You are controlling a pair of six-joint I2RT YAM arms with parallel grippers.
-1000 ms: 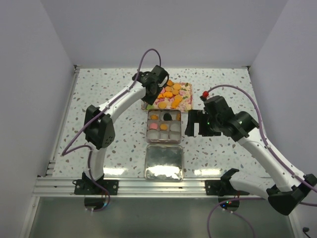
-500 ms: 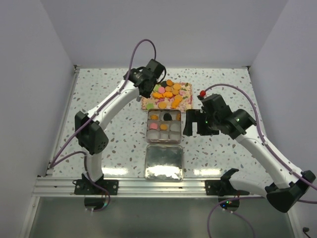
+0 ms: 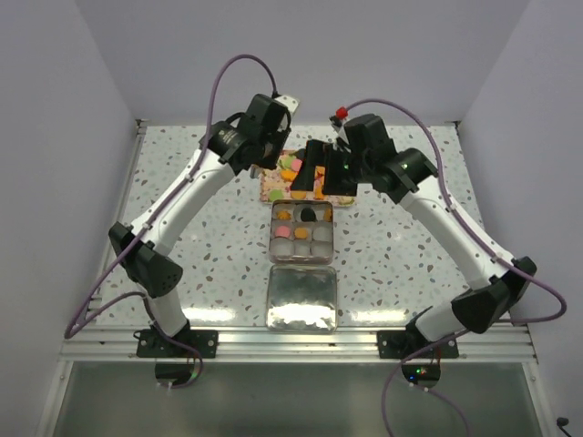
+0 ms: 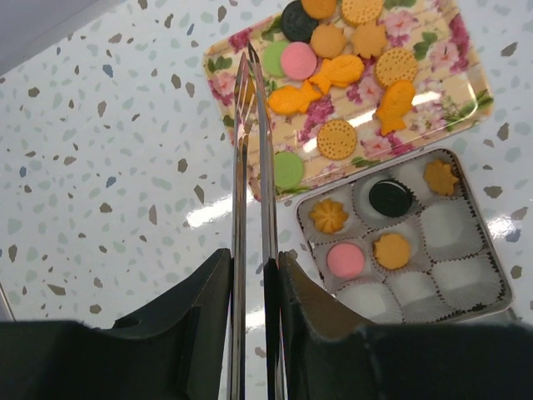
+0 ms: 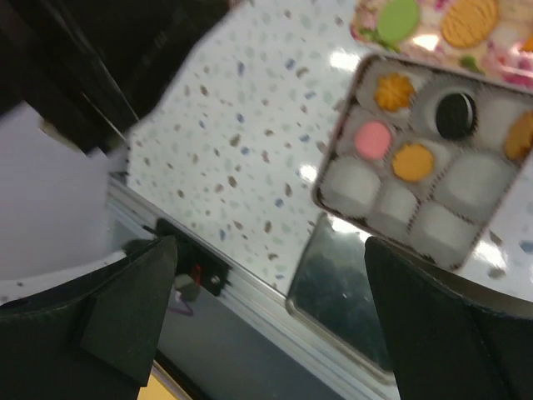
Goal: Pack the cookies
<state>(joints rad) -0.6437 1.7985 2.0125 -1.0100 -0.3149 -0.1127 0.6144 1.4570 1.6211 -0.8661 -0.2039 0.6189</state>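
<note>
The cookies point(image 4: 336, 138) lie on a floral tray point(image 4: 479, 96): orange, pink, green and black ones. Several more sit in paper cups in the compartmented tin point(image 4: 490, 242), among them a pink one point(image 4: 345, 260) and a black one point(image 4: 390, 197). My left gripper point(image 4: 252, 267) is shut on thin metal tongs point(image 4: 240, 167). Their blades reach toward the tray's near-left corner with nothing between the tips. My right gripper point(image 5: 283, 333) stands wide open and empty. From above it hangs over the tray point(image 3: 273, 191), with the tin point(image 5: 433, 167) below it.
The tin's lid point(image 3: 301, 298) lies flat in front of the tin point(image 3: 302, 232), near the table's front rail. Both arms point(image 3: 191, 196) point(image 3: 455, 228) arch over the table toward the far side, with their cables looping above them. White walls stand left, right and behind.
The right arm swung from beside the tin's right side up and left to hover over the tray. The left arm stayed at the tray's left end, reaching higher.
</note>
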